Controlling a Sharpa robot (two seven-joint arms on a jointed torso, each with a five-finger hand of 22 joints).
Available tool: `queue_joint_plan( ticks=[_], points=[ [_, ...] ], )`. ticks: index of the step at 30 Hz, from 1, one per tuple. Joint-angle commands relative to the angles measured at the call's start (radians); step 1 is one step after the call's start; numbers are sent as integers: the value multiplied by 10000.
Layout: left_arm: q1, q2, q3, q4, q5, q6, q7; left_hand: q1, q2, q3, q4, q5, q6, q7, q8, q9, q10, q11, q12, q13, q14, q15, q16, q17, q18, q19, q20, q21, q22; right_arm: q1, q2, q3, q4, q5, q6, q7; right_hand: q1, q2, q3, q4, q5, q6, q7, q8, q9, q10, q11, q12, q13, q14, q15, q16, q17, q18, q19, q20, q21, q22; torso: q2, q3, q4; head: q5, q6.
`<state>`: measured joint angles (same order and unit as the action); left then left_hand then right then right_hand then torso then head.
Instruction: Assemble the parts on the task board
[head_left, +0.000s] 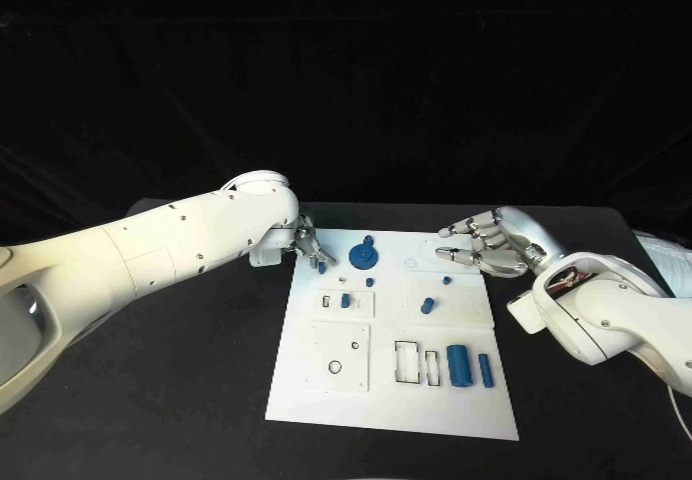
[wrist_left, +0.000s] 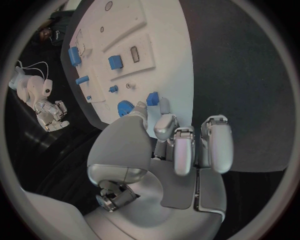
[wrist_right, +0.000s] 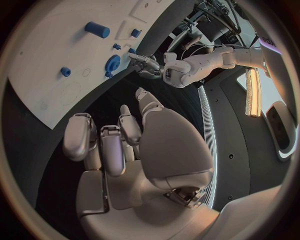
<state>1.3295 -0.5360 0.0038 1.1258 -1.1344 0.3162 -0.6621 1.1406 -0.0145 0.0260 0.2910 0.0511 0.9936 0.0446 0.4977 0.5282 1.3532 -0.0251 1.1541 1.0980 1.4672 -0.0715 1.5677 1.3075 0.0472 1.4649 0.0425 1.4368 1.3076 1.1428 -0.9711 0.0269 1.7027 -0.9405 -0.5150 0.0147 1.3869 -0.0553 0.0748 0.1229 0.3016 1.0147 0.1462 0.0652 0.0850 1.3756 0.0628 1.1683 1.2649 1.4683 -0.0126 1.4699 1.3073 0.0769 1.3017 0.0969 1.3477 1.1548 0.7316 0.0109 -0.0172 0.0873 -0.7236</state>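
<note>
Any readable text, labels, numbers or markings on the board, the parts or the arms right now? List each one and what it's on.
None can be read.
The task board carries outlined shapes and small holes, no lettering.
The blue parts are plain.
The left hand and right hand bear no legible label.

The left white arm (head_left: 159, 245) enters from the left edge of the head view and runs up toward the centre of the frame. Its silver many-fingered left hand (head_left: 310, 250) sits just left of centre, fingers pointing down and loosely apart, with nothing between them. In the left wrist view, the same fingers (wrist_left: 187, 145) extend side by side, slightly bent.

The right white arm (head_left: 613, 320) enters from the right edge, lower right of the frame. Its silver right hand (head_left: 488, 243) is raised at centre right, fingers curled partway inward yet separated, holding nothing.
</note>
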Motion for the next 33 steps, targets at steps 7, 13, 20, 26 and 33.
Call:
queue_joint_plan(
  ticks=[7, 13, 20, 26, 33],
  points=[
    [-15, -5, 1, 121, 133, 179, -3, 160, 68, -11, -24, 24, 156, -28, 108, 80, 93, -19, 93, 38, 1036, -100, 31, 2633, -60, 177, -104, 81, 1226, -9, 29, 0, -18, -42, 152, 33, -63, 5, 23, 45, 37, -72, -8, 25, -3, -5, -68, 9, 2, 620, -30, -50, 794, 139, -35, -17, -58, 15, -1, 1, -4, 15, 10],
    [-26, -56, 3, 140, 163, 76, -34, 331, 73, -4, -44, 22, 209, -63, 175, 189, 121, -49, 128, 69, 1036, -125, 31, 2633, -66, 193, -129, 102, 1259, -10, 39, 0, -33, -43, 160, 30, -63, 5, 23, 45, 37, -72, -8, 25, -3, -5, -68, 9, 2, 620, -30, -50, 794, 139, -35, -17, -58, 15, -1, -1, 6, 67, 25],
    [-33, -79, 3, 186, 248, 42, -30, 404, 88, -1, -50, 22, 233, -81, 219, 256, 134, -65, 140, 78, 1036, -138, 31, 2633, -69, 200, -141, 110, 1272, -20, 82, 0, -67, -43, 183, 27, -63, 5, 23, 45, 37, -72, -8, 25, -3, -5, -68, 9, 2, 620, -30, -50, 794, 139, -35, -17, -58, 15, -3, -2, -1, 77, 9],
    [-36, -81, 3, 211, 275, -26, -70, 550, 136, 18, -64, 25, 256, -111, 302, 385, 148, -90, 154, 89, 1036, -155, 31, 2633, -73, 207, -160, 119, 1292, -35, 102, 0, -84, -43, 194, 29, -62, 8, 25, 45, 46, -71, -8, 26, -2, -4, -68, 12, 3, 621, -31, -48, 798, 139, -34, -17, -59, 15, -2, -6, 0, 71, 0],
    [-40, -97, 3, 199, 476, -129, -63, 1188, 333, 257, -260, 26, 132, -162, 417, 663, 134, -137, 134, 66, 1036, -196, 31, 2633, -70, 199, -200, 105, 1299, -42, 110, 0, -97, -44, 213, 14, -61, 12, 27, 45, 63, -68, -9, 27, -1, -1, -70, 18, 6, 623, -32, -44, 806, 139, -34, -19, -60, 13, 0, 3, 0, 86, -30]
  ],
)
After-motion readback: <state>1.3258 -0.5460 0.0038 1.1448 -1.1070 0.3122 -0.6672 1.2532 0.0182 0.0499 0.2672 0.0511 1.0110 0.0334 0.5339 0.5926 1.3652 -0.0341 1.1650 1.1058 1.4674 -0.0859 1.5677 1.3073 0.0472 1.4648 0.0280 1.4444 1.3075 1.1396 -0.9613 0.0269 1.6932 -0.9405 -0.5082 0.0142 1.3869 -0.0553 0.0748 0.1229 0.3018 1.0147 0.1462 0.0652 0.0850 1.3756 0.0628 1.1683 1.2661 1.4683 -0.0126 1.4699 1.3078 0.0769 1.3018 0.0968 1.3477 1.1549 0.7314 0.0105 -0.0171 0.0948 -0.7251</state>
